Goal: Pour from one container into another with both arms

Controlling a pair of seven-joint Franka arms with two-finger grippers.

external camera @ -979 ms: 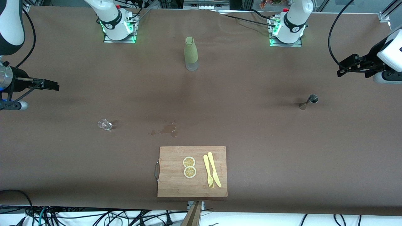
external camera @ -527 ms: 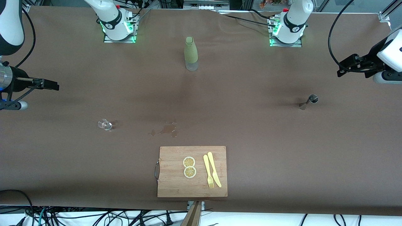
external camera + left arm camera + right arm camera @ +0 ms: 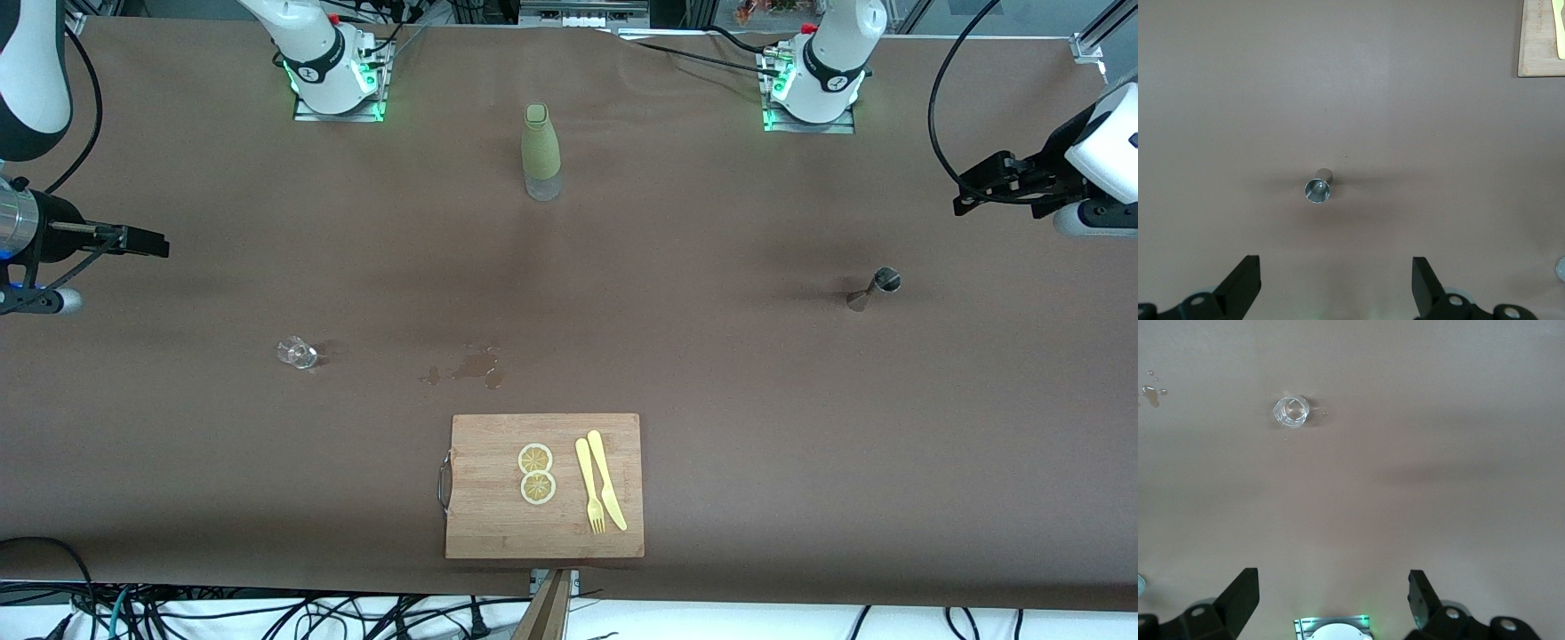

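The small steel jigger (image 3: 877, 285) stands on the brown table toward the left arm's end; in the left wrist view the jigger (image 3: 1317, 189) shows its round rim from above. My left gripper (image 3: 962, 201) hangs open high over the table's edge there, well apart from the jigger, and the left gripper (image 3: 1335, 267) has nothing between its fingers. The clear glass cup (image 3: 298, 354) sits toward the right arm's end, and the cup (image 3: 1291, 411) is ringed by droplets. My right gripper (image 3: 158, 245) hovers open off that end; the right gripper (image 3: 1333, 579) holds nothing.
An olive-green bottle (image 3: 540, 151) stands between the two arm bases. A wet patch (image 3: 471, 364) lies mid-table. Nearest the camera lies a wooden cutting board (image 3: 489, 520) with two lemon slices (image 3: 536, 473), a yellow fork (image 3: 589, 487) and knife (image 3: 607, 480).
Both hands have shifted only a hair. The jigger and the cup stay where they were.
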